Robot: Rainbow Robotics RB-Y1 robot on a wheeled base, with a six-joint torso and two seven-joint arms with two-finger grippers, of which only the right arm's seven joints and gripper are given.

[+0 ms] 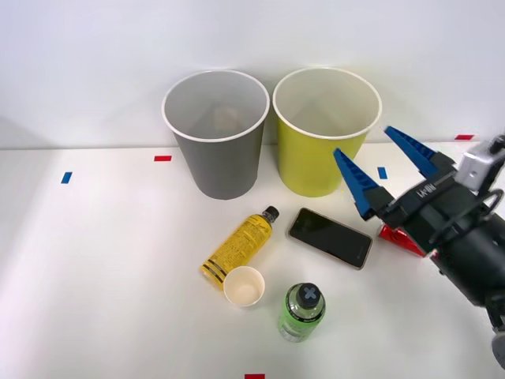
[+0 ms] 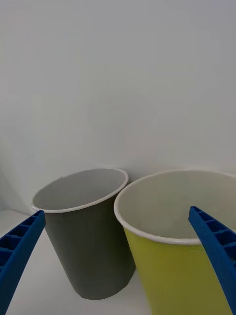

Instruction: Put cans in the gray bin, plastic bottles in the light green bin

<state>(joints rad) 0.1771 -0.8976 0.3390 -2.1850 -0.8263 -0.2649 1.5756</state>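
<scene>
Right gripper (image 1: 391,170) hangs wide open and empty near the table's right edge, over the red can (image 1: 398,239). Gray bin (image 1: 215,134) and light green bin (image 1: 326,130) stand touching at the back edge. Yellow bottle (image 1: 239,247) lies mid-table, touching a paper cup (image 1: 243,286); green bottle (image 1: 302,311) stands nearer the front. Lowering blindly might nudge the black phone (image 1: 330,237).

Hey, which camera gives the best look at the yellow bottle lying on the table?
The front view: the yellow bottle lies there in full, black cap toward the light green bin, its base beside the paper cup. The right wrist view faces the two bins instead.
</scene>
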